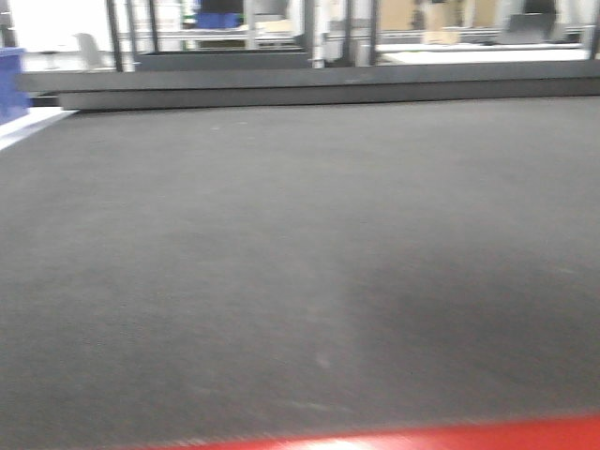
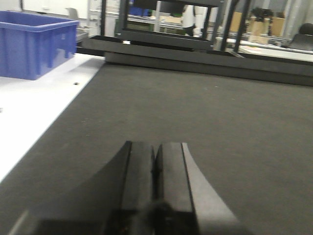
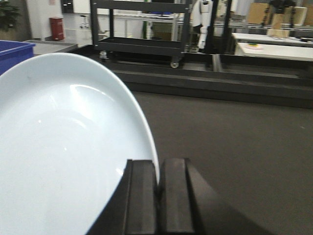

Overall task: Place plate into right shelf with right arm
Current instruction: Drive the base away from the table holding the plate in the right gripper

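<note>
While the jaws of the right gripper are clamped on the rim of the white plate, the plate is held tilted above the dark grey tabletop. The left gripper is seen with jaws pressed together, nothing between them; a blue plastic bin is seen beyond, on a white surface.

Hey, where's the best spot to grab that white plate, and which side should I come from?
Take the plate by its thin rim, coming edge-on from the side. It is too wide to span; only the low rim fits between fingers. The right gripper pinches it there now.
</note>
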Controlling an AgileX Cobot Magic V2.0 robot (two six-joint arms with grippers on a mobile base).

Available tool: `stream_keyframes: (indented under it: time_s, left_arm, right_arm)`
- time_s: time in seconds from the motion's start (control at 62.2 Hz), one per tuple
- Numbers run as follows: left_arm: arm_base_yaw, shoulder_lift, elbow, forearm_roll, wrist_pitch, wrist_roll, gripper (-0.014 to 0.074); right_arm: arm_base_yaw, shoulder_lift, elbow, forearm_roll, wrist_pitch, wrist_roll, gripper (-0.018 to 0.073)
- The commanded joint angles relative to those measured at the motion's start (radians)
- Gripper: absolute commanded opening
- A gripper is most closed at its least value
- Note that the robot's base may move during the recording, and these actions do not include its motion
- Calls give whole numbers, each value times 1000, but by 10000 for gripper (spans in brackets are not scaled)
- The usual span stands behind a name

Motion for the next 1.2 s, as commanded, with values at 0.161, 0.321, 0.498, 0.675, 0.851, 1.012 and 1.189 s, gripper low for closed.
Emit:
stream_keyframes:
  time_s: [0.161,0.321,0.498,0.675,0.851,1.012,1.189]
  left_arm:
    - [0,-11,5,0,-88,-6,-47]
    - [0,-11,5,0,-88,-6,-47]
    - [0,-11,5,0,-88,-6,-47]
    - [0,-11,5,0,-88,-6,-47]
    - [0,-11,5,0,-88,-6,-47]
    - [0,-11,5,0,-88,-6,-47]
    - [0,-11,5,0,-88,-6,-47]
  right_arm:
    - [-3,10,-29,-18,-84,-7,54]
    - [-3,10,-29,-18,-84,-7,54]
    - [-3,10,-29,-18,-84,-7,54]
    - [-3,10,-29,-18,-84,-7,54]
    - [-3,10,-29,-18,-84,-7,54]
    - [-3,10,-29,-18,-84,-7,54]
    - [-3,10,-29,-18,-84,-7,54]
